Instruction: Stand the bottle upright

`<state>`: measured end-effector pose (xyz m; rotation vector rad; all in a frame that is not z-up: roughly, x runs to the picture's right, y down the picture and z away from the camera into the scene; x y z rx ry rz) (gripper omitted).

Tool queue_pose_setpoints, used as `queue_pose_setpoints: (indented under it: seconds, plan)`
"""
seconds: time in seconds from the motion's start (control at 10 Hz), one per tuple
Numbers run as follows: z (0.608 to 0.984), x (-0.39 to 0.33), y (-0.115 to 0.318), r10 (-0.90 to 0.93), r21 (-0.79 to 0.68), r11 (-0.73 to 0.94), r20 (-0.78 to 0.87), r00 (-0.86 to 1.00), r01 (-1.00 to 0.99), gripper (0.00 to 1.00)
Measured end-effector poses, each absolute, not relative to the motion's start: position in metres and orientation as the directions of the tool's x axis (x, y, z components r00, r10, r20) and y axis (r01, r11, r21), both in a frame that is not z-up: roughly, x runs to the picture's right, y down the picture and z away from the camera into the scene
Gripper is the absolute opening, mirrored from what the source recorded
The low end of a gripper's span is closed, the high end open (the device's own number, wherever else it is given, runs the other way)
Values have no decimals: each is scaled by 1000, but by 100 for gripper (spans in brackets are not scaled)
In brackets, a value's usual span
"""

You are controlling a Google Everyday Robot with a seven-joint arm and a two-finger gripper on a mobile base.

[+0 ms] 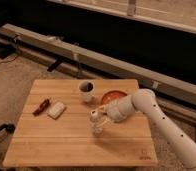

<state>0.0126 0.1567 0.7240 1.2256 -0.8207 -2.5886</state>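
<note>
Camera view: wooden table [66,145] seen from the front and above, white arm reaching in from the right. Gripper [98,116] sits near table centre, slightly right, low over the surface. The bottle [96,123] is at the gripper tip, whitish, appears roughly upright or close to it, base on or just above the wood; contact with the table too blurred to confirm. Gripper appears clamped around the bottle's upper part, holding it from the side and above. That grip makes sense for tipping it onto its base and steadying it before release. Judgement: task near its end, what's left is letting go without knocking it over.

Around: white cup [86,91] with dark inside stands behind the bottle, near but apart. Orange-red bowl [112,96] just behind the gripper wrist, partly hidden by the arm. Flat white block [56,109] and a red item [41,106] lie well to the left, beside each other. Nothing blocks the bottle's spot; the cup and bowl are the closest things a retreat could clip.
</note>
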Motion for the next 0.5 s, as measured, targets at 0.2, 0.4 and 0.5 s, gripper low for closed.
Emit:
queue_pose_setpoints:
  seconds: [0.2,0.4,0.5]
  plan:
    - [726,13,157,-375,549,-831,-670,-640,-87,0]
    - [727,10,158,-371,550,-829,-673,-640,-98,4]
    - [727,9,158,-367,549,-829,-674,-641,-102,9]
